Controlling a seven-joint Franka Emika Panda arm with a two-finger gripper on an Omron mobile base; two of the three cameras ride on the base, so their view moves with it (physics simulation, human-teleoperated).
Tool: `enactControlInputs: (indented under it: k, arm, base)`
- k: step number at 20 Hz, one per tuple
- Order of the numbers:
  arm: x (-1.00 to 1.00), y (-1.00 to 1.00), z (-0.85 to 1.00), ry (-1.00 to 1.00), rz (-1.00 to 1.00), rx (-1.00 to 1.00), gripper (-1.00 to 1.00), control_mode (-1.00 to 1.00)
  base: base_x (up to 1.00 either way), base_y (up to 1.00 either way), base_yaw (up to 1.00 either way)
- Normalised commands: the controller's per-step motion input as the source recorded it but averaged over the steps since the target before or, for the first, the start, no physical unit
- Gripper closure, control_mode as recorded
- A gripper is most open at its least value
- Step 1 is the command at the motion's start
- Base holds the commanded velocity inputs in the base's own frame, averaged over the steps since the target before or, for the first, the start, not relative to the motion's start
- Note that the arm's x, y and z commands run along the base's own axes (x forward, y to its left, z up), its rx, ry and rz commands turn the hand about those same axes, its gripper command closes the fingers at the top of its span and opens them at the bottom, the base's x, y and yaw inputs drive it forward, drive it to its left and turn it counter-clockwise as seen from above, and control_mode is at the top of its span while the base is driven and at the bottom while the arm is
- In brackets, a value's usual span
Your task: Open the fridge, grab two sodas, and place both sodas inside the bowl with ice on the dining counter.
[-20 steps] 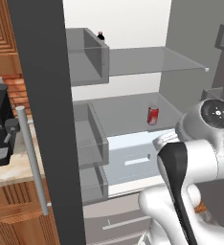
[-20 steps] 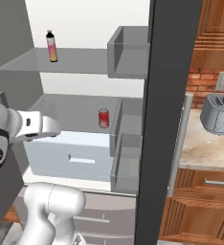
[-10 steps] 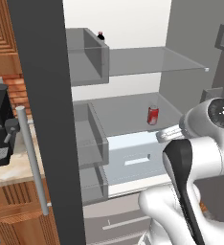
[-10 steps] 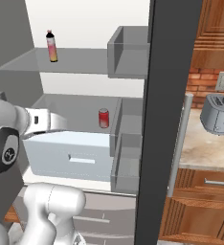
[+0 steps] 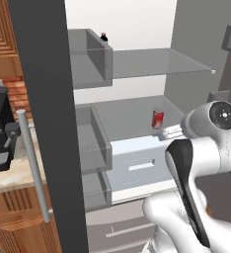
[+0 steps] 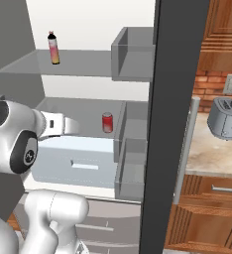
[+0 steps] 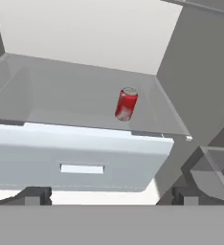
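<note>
A red brick wall (image 6: 214, 82) backs the kitchen, with a pale wall outlet (image 6: 230, 84) set into it. Above hang wooden cabinets (image 6: 226, 30) with raised panels (warm reddish-brown). In the right base view a grey toaster (image 6: 225, 118) stands at 3 o'clock on a beige stone surface (image 6: 212, 156), wooden drawers (image 6: 212, 198) below. In the left base view a black coffee machine (image 5: 0, 128) sits at 9 o'clock.
</note>
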Motion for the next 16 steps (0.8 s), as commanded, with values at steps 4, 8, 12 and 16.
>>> enactControlInputs:
  k: [4, 8, 12, 16]
  arm:
    - [0.27, -0.10, -0.36, -0.12, 0.00, 0.03, -1.00, -1.00]
    - [0.07, -0.02, -0.26, -0.06, 0.00, 0.02, -1.00, -1.00]
    - [0.04, -0.08, -0.17, 0.00, 0.00, 0.08, -1.00, -1.00]
    - [0.26, -0.17, -0.08, 0.00, -0.01, 0.10, -1.00, -1.00]
  base:
    - [0.00, 0.00, 0.00]
    - [0.00, 0.00, 0.00]
    - [0.00, 0.00, 0.00]
    - [0.00, 0.00, 0.00]
